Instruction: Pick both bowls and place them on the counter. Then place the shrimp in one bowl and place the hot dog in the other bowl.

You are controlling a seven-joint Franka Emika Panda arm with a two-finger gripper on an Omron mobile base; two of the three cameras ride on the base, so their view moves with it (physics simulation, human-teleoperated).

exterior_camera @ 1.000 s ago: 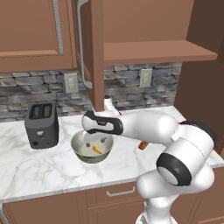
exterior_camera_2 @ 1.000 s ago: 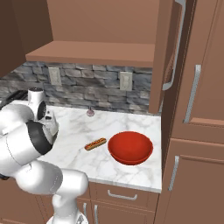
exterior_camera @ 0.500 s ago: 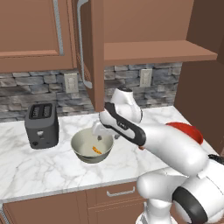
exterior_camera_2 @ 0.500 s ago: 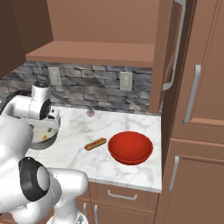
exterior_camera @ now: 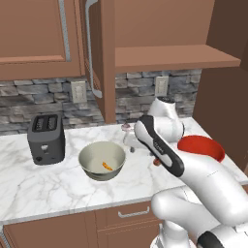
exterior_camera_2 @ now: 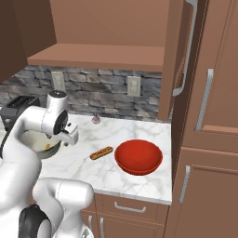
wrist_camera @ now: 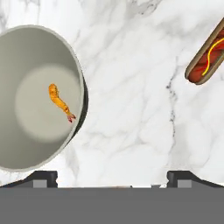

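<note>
While the shrimp [wrist_camera: 60, 102] is lying in the grey bowl [wrist_camera: 39, 96], the spread, empty claw [wrist_camera: 111, 177] is being held over the table [wrist_camera: 131, 109]; the light, soft hot dog [wrist_camera: 207, 57], at two o'clock, is best being pinched mid-bun.

Two bowls stand on the counter [exterior_camera: 58, 186]: one grey-beige bowl [exterior_camera: 102, 160] just to the gripper's [wrist_camera: 111, 177] left in the hand view, and one red bowl [exterior_camera_2: 138, 156] well off to the other side of it. One shrimp [wrist_camera: 60, 102] lies inside the grey-beige bowl. One hot dog [wrist_camera: 206, 58] lies on the marble, ahead of the gripper and to its right in the hand view. One black toaster [exterior_camera: 46, 138] sits beyond the grey-beige bowl, away from the gripper. Two wall outlets [exterior_camera: 78, 91] show on the stone backsplash behind. One small pinkish bulb [exterior_camera_2: 96, 120] rests near the wall.
</note>
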